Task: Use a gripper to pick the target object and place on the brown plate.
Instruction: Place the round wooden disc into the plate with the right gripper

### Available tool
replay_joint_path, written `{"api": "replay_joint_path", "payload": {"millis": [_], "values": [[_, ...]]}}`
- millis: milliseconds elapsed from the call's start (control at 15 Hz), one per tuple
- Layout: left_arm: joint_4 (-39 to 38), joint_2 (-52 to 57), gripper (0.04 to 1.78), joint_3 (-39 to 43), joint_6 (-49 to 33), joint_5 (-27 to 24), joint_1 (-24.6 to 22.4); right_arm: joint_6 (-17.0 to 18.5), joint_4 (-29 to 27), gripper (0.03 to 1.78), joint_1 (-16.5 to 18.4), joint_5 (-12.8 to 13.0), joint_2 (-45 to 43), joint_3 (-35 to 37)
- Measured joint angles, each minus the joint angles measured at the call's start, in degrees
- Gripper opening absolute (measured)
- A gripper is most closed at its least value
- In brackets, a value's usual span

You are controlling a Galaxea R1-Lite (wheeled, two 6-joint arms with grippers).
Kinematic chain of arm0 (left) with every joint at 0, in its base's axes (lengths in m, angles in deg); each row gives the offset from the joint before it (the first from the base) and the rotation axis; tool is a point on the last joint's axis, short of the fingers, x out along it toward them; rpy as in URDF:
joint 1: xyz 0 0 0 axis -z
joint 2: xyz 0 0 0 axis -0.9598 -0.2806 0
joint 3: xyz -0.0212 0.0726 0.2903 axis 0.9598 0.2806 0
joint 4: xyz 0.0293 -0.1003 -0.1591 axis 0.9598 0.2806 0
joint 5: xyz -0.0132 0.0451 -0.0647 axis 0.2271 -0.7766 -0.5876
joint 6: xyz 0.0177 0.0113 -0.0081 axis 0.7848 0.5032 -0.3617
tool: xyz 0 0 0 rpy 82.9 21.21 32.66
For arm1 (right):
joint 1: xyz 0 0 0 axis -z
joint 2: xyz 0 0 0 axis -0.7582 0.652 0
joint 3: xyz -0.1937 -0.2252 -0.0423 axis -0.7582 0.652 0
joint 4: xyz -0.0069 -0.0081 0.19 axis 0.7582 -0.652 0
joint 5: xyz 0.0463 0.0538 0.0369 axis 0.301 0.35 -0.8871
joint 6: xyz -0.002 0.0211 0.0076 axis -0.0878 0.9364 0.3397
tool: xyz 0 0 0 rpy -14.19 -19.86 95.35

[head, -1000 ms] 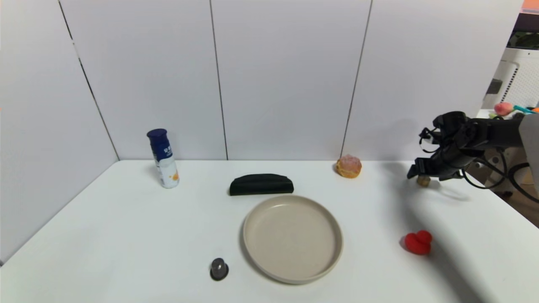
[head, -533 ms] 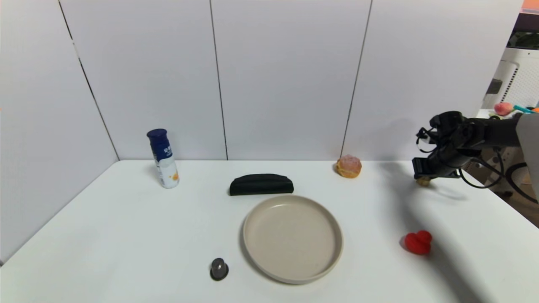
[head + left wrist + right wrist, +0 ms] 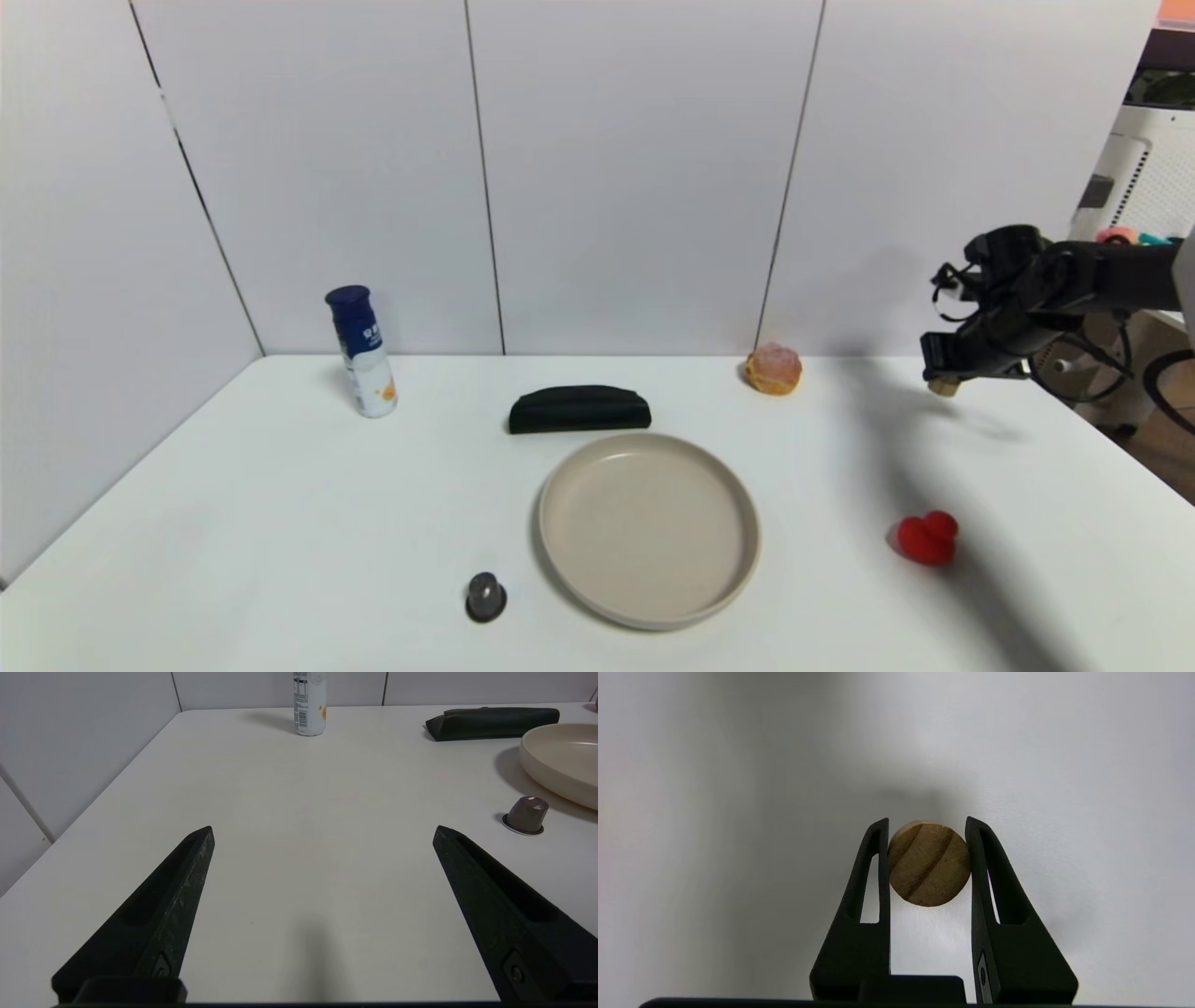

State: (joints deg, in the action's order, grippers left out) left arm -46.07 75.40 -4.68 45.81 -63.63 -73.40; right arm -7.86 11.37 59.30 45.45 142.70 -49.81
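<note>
I have the right gripper (image 3: 927,858) clamped on the wooden cylinder (image 3: 929,863) by its curved sides; it may roll free before the brown plate (image 3: 649,530). Left gripper (image 3: 322,835) idles, spread.

I read this as a robot test lab, not a home. A plain white table (image 3: 280,523) sits boxed in by bare white partition panels (image 3: 635,177). Unrelated props stand spaced apart: a bottle (image 3: 362,351), a black case (image 3: 579,409), a red toy (image 3: 927,538). Equipment clutters the right edge.
</note>
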Motion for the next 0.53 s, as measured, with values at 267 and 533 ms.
{"api": "replay_joint_path", "payload": {"millis": [267, 533], "values": [[0.0, 0.0, 1.69, 0.0, 0.0, 0.0, 0.0, 0.0, -5.6, 0.46, -3.2, -3.5, -11.9, 3.7], [0.0, 0.0, 1.69, 0.0, 0.0, 0.0, 0.0, 0.3, -6.9, 0.46, -17.7, -6.5, -25.4, 15.3]]}}
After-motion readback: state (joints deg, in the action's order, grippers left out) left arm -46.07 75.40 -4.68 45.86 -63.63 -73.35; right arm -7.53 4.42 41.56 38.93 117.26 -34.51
